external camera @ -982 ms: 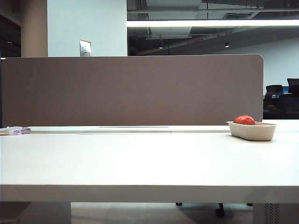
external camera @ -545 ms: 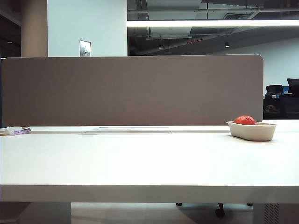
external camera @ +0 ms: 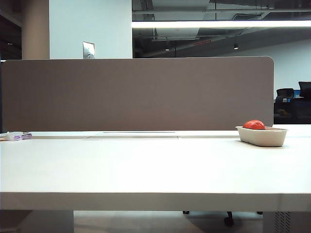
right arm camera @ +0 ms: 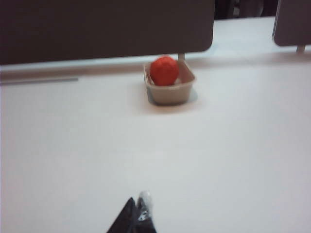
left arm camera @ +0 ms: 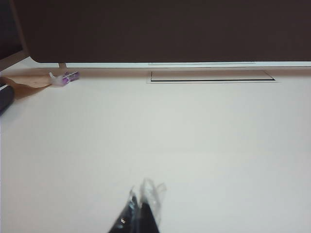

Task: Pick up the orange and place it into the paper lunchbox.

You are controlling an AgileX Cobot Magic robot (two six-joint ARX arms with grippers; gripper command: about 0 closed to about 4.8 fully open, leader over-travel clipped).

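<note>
The orange (external camera: 254, 124) already sits in the lunchbox (external camera: 261, 137), far right on the table (external camera: 146, 165) — so we judge the placing done. Our right gripper (right arm camera: 137, 213) is pressed together, empty, well short of the box; the left gripper (left arm camera: 141, 208) looks closed too. Best we park both — no nudging the box.

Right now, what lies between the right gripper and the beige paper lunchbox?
Only bare white table; the right wrist view shows the shut right gripper apart from the beige paper lunchbox.
</note>
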